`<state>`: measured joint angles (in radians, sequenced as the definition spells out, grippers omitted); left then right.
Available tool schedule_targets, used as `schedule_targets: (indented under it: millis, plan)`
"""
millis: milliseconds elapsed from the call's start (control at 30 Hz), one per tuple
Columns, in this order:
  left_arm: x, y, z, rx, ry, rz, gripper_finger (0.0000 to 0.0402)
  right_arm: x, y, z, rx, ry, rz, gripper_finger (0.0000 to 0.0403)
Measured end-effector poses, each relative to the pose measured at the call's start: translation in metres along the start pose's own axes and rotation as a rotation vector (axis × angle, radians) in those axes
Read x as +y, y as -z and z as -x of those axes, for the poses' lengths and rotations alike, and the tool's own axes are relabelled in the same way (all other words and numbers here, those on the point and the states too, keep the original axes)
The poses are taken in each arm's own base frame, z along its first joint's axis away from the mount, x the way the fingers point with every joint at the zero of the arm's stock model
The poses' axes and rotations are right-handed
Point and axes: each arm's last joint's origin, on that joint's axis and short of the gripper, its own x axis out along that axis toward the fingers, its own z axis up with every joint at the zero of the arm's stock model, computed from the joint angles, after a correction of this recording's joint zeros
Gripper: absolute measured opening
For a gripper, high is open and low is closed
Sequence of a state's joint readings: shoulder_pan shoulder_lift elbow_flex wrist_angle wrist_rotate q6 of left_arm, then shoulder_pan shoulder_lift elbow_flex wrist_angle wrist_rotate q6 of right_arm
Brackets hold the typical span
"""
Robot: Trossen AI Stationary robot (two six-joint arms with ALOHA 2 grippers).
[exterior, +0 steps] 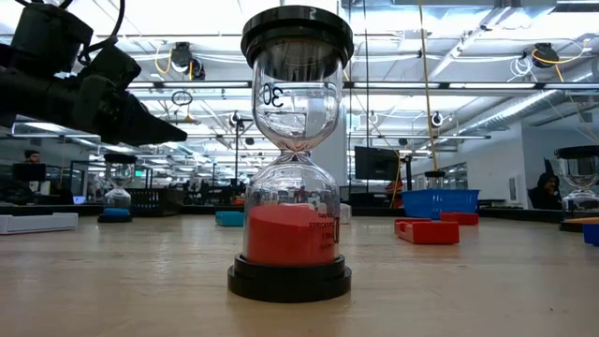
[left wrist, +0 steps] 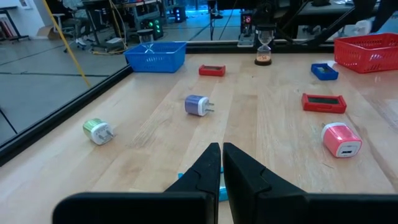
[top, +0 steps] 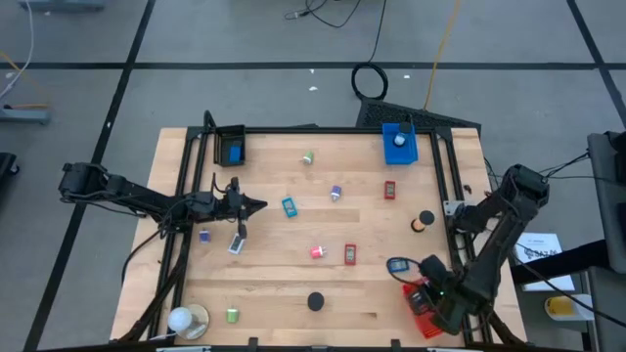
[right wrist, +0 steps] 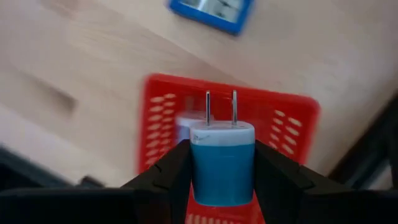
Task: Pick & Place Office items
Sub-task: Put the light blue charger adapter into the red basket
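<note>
A blue and white plug adapter (right wrist: 222,163), prongs pointing away from the wrist, sits clamped between the two dark fingers of the right gripper (right wrist: 222,171), which hangs directly over the red basket (right wrist: 165,118) at the table's near right corner; something pale already lies inside that basket. In the high view the right gripper (top: 427,284) shows above the same red basket (top: 423,315), with a flat blue case (top: 398,265) on the wood just beside it. The remaining office items are scattered over the wooden table (top: 274,274): a pink adapter (left wrist: 341,140), a purple adapter (left wrist: 198,105), a green adapter (left wrist: 98,131), two flat red cases (left wrist: 323,102) and (left wrist: 212,70), and a teal block (top: 290,206) lying just ahead of the left gripper. The left gripper (left wrist: 222,163) hovers low over the table's left half with its fingertips pressed together and holding nothing. At the far edge stand a blue basket (top: 399,145) with a white item in it and a black tray (top: 230,145) holding a blue piece. A sand timer (exterior: 291,154) with red sand stands near the front edge, and a round white and tan object (top: 186,319) rests at the near left corner beside another green adapter (top: 232,315).
</note>
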<state>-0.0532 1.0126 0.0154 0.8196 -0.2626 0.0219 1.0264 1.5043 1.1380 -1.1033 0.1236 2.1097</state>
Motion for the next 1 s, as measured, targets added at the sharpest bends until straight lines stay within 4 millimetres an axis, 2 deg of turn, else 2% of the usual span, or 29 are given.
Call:
schedule_targets:
  millis: [200, 433, 633, 1000]
  plan:
    - [0.000, 0.000, 0.000, 0.000, 0.000, 0.000, 0.0026, -0.013, 0.008, -0.026, 0.046, 0.030, -0.045, 0.0134]
    - [0.000, 0.000, 0.000, 0.000, 0.000, 0.000, 0.0026, -0.020, 0.005, -0.043, 0.070, 0.054, -0.049, 0.0134]
    - [0.000, 0.000, 0.000, 0.000, 0.000, 0.000, 0.0026, -0.024, 0.004, -0.049, 0.072, 0.074, -0.048, 0.0139]
    - [0.000, 0.000, 0.000, 0.000, 0.000, 0.000, 0.0026, -0.021, 0.002, -0.046, 0.118, 0.054, -0.038, 0.0185]
